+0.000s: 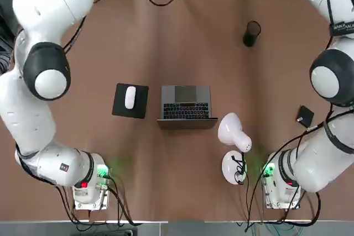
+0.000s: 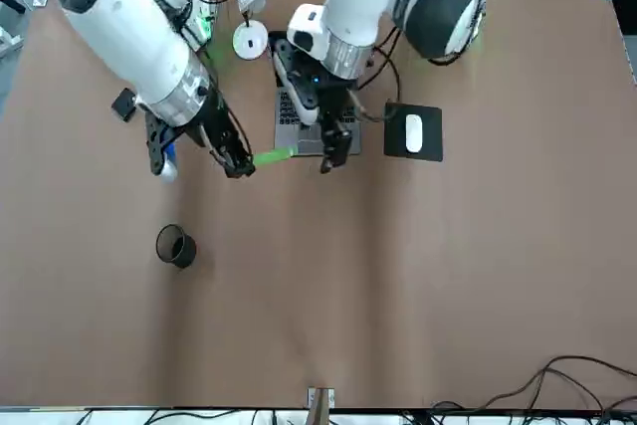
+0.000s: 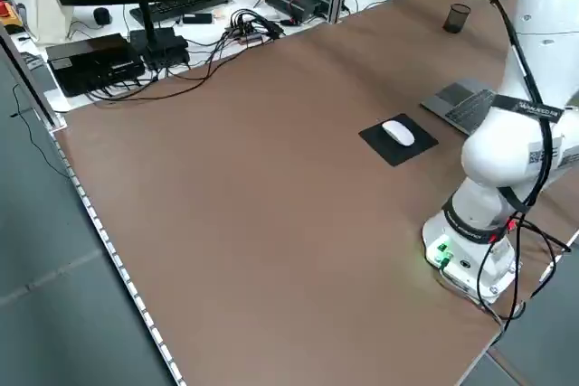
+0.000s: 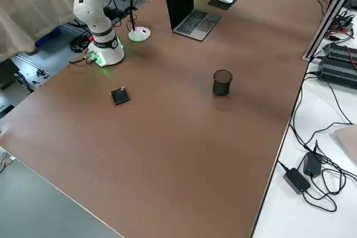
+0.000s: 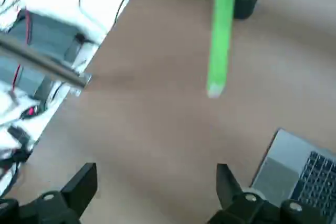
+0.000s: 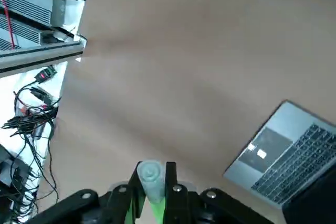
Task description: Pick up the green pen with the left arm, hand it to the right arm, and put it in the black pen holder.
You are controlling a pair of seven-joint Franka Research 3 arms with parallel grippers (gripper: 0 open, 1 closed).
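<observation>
Above brown table (image 2: 448,276), right pincer (image 2: 239,166) grips green pen (image 2: 274,156), tip visible; left pincer (image 2: 333,151) wide.

Readable marking is scarce. A black band (image 1: 342,26) on the right arm (image 1: 332,136) carries white lettering, partly legible as "FRANKA". A like band (image 3: 527,108) on the left arm (image 3: 507,146) shows white lettering too small to read. Laptop (image 1: 186,103) key legends cannot be made out.
</observation>
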